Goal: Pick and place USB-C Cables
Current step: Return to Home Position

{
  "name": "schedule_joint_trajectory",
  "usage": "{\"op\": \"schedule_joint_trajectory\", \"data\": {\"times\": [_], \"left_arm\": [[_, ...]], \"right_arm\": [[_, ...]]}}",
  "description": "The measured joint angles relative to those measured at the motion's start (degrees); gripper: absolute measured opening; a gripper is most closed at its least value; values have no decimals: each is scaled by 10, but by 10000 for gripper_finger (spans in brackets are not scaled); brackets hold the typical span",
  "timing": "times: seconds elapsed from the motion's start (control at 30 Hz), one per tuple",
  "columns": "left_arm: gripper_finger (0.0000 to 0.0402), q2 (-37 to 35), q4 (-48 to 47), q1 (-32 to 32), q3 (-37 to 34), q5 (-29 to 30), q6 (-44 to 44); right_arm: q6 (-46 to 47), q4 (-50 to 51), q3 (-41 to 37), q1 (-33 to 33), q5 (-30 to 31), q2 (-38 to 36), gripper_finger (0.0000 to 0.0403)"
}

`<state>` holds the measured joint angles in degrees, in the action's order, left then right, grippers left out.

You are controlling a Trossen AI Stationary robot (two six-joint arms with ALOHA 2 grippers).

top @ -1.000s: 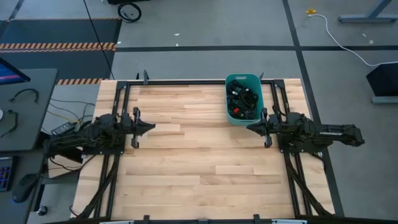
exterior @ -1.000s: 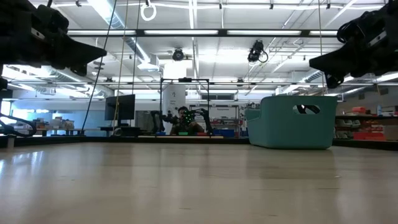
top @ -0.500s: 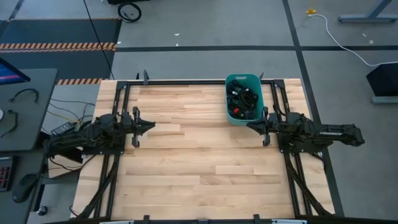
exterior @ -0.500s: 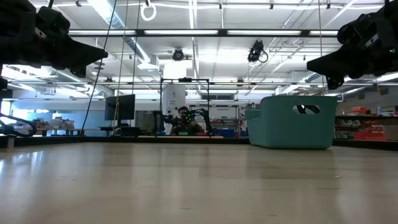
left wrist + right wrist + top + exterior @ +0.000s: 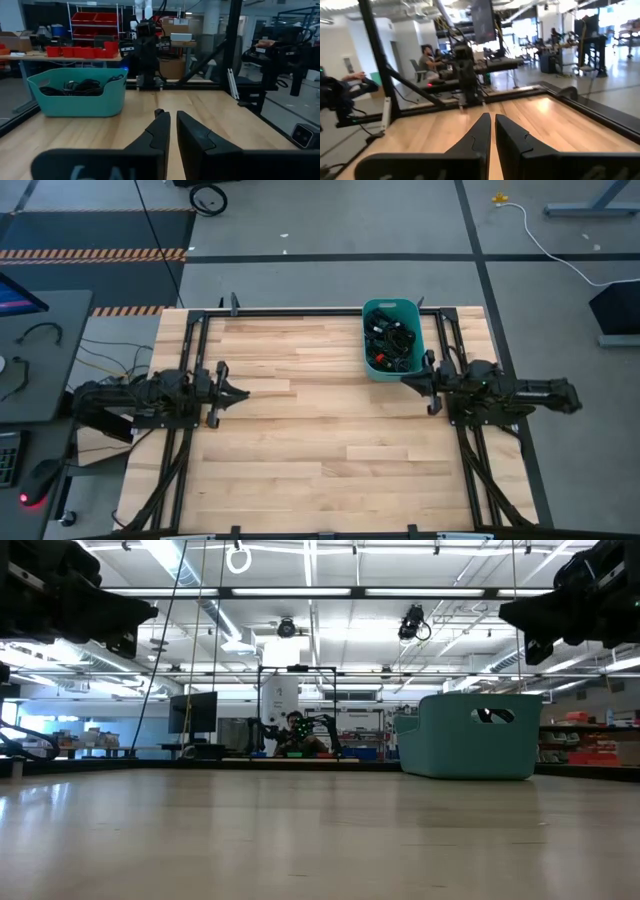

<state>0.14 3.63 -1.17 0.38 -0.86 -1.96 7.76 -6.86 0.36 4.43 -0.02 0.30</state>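
The USB-C cables (image 5: 390, 342) lie as a tangled black heap, with a bit of red, inside the teal bin (image 5: 367, 330) at the table's far edge; they also show over the bin's rim in the left wrist view (image 5: 80, 86). My left gripper (image 5: 243, 392) hovers above the table's left side, shut and empty, its fingers (image 5: 172, 119) nearly touching. My right gripper (image 5: 405, 379) hovers just near of the bin, shut and empty (image 5: 492, 120). In the low view the bin (image 5: 470, 735) stands on the table and both arms hang high.
A black frame (image 5: 300, 311) runs along the table's far edge and down both sides. Bare wood (image 5: 320, 430) spreads between the arms and toward the near edge. A desk with a monitor (image 5: 20, 295) stands left of the table. A person (image 5: 427, 57) sits beyond the table.
The left gripper has shifted a little toward the table's near edge; the right gripper has hardly moved sideways. In the low view both have risen slightly. The bin and cables have stayed put.
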Motion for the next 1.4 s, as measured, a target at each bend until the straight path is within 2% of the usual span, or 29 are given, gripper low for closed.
{"op": "schedule_joint_trajectory", "data": {"times": [0.43,0.63,0.77,0.93,1.4], "left_arm": [[28,2,0,0,0,0,0],[35,2,0,0,0,0,0],[39,2,-2,0,0,9,37],[32,2,-17,0,0,15,56],[40,2,7,0,0,11,56]], "right_arm": [[0,-13,0,-4,-6,1,33],[-2,-13,0,-4,-6,1,32],[-44,-13,0,-3,11,1,33],[-9,53,0,-3,35,1,32],[0,54,0,-3,29,24,31]]}}
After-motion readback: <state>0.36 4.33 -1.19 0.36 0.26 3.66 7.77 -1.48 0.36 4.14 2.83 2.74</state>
